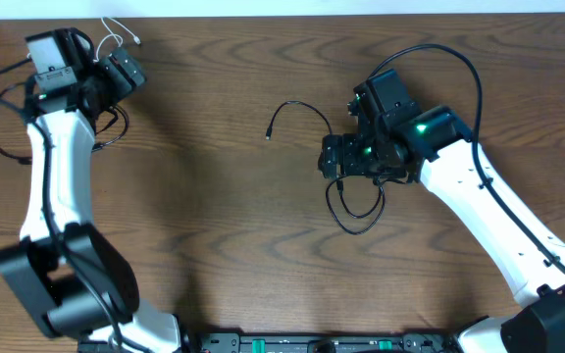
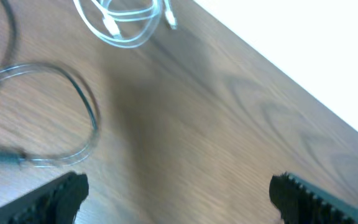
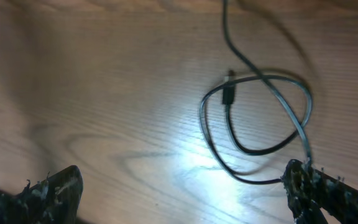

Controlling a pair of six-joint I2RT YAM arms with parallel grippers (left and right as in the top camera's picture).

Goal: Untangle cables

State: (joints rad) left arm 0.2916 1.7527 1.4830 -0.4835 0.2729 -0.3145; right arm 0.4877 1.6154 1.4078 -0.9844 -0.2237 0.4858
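The black cable loop (image 3: 253, 112) lay on the bench (image 3: 104, 93) just ahead of the right fingers (image 3: 328, 193), spread and empty; the left fingers (image 2: 55, 196), also spread, were well apart from it.

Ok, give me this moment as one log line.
left gripper open, empty | white cable loose ahead of it | right gripper open above black cable | loop crosses itself

Coiled cable (image 2: 126, 17) by the back left edge of the table (image 1: 214, 245), just beyond the left gripper (image 2: 179, 198), second cable (image 2: 95, 118) lying near it, looped cable (image 3: 269, 79) right of centre, under the right gripper (image 3: 182, 186), one end trailing left
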